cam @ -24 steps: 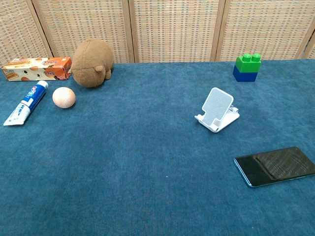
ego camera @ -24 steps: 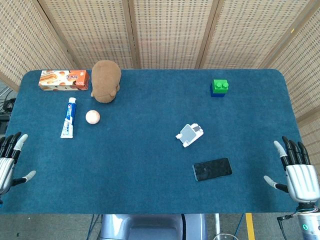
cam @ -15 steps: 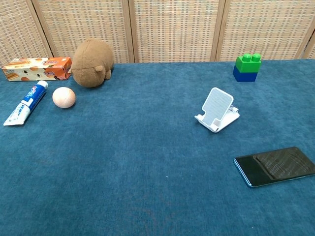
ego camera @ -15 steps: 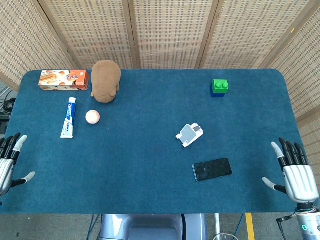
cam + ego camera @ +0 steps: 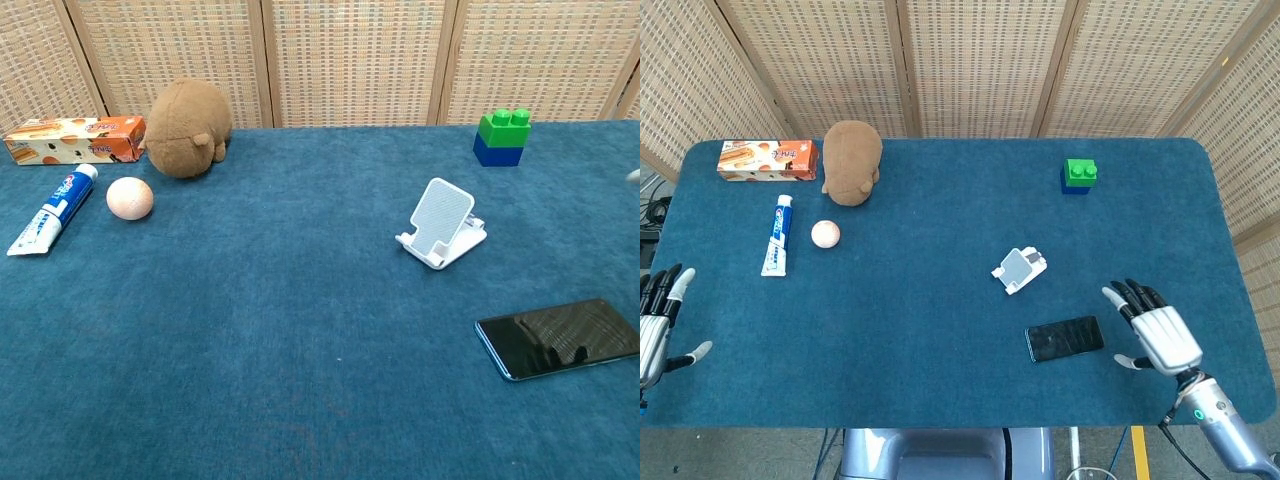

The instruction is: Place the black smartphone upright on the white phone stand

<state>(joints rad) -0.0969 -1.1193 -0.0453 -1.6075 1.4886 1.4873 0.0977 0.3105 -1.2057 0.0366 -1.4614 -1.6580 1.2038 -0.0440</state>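
Note:
The black smartphone [image 5: 1065, 338] [image 5: 559, 338] lies flat, screen up, on the blue table near the front right. The white phone stand [image 5: 1019, 269] [image 5: 441, 224] sits a little behind and to the left of it, with nothing on it. My right hand [image 5: 1155, 330] hovers just right of the phone, fingers spread and holding nothing; its dark reflection shows on the phone's screen in the chest view. At the table's front left edge my left hand [image 5: 657, 322] stays open, far from both objects.
A green and blue block [image 5: 1078, 175] stands at the back right. At the back left are a brown plush toy [image 5: 851, 162], an orange snack box [image 5: 768, 159], a toothpaste tube [image 5: 778, 235] and a small pale ball [image 5: 825, 234].
My right hand has moved left from the table's right edge to just beside the phone. The left hand, phone and stand have not moved.

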